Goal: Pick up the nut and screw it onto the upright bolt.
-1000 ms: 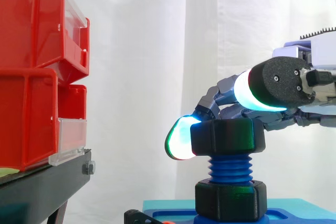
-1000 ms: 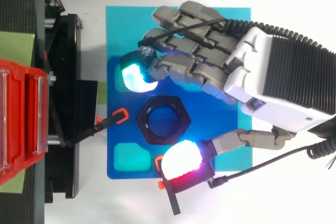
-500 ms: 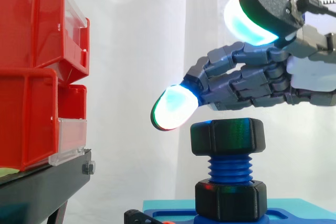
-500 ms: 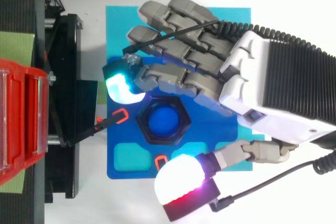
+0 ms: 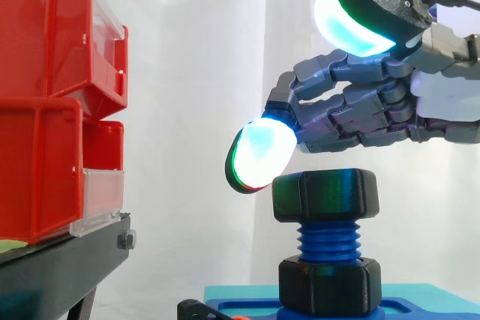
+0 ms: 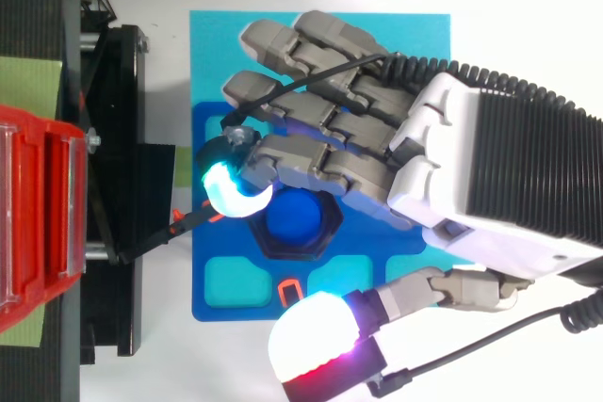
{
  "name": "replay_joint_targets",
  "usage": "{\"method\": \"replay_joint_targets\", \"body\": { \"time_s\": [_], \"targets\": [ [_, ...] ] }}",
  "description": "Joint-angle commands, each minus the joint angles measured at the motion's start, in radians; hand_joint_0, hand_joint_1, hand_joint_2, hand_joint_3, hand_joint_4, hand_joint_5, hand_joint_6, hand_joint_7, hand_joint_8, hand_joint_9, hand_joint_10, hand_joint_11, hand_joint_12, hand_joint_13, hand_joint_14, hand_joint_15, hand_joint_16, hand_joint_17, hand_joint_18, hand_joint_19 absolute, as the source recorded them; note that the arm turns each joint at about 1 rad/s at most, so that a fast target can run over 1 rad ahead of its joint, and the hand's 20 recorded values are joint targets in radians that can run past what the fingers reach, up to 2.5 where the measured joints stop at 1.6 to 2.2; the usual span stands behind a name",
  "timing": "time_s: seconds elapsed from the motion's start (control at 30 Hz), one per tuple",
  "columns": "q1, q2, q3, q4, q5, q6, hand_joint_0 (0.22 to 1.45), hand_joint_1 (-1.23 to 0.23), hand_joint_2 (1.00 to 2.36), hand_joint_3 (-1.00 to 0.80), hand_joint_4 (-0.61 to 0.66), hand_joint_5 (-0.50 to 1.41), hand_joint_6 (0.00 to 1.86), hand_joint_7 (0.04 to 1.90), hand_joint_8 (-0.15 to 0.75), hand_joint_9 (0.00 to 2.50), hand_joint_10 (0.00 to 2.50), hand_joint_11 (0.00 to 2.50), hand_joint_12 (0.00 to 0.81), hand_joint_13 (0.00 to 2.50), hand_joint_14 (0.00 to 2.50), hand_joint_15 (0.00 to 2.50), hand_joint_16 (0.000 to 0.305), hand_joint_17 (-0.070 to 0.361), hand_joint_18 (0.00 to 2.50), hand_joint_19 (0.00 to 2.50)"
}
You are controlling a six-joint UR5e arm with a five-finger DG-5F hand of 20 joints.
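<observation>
just above nut (image 5: 325,195) on bolt (image 5: 327,241), hand (image 6: 476,171), fingers (image 5: 337,106) loose

Black hex nut (image 5: 325,195) sits level atop upright blue bolt (image 5: 326,240), on its top end. Coarse threads bare at nut's 6 o'clock, running down to second black hex nut (image 5: 328,284) at foot. From above, blue bolt end shows inside nut's bore.
</observation>
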State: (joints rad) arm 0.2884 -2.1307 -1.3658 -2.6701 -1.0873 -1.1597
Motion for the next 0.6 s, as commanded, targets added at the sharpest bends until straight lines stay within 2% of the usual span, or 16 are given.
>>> {"method": "replay_joint_targets", "body": {
  "time_s": [0.0, 0.17, 0.5, 0.57],
  "targets": [
    [0.003, 0.0, -0.001, -0.005, 0.003, 0.0, 0.47, -0.17, 1.0, -0.5, 0.3, -0.15, 0.5, 1.01, 0.302, 0.36, 0.0, 0.0, 0.342, 0.13, 0.0, 0.0, 0.043, 0.097, 0.0, 0.0],
    [0.003, 0.0, -0.001, -0.019, -0.002, 0.003, 0.47, -0.18, 1.0, -0.5, 0.31, -0.14, 0.5, 1.05, 0.308, 0.38, 0.0, 0.0, 0.341, 0.13, 0.0, 0.0, 0.042, 0.095, 0.0, 0.0],
    [-0.008, 0.0, -0.001, -0.019, -0.011, 0.009, 0.45, -0.06, 1.0, -0.5, 0.31, -0.12, 0.5, 1.11, 0.326, 0.43, 0.0, 0.0, 0.346, 0.16, 0.0, 0.0, 0.043, 0.097, 0.0, 0.0],
    [-0.009, 0.0, -0.001, -0.021, -0.022, 0.008, 0.45, -0.02, 1.0, -0.5, 0.29, -0.11, 0.5, 1.12, 0.329, 0.46, 0.0, 0.0, 0.344, 0.17, 0.0, 0.0, 0.043, 0.097, 0.0, 0.0]
  ]
}}
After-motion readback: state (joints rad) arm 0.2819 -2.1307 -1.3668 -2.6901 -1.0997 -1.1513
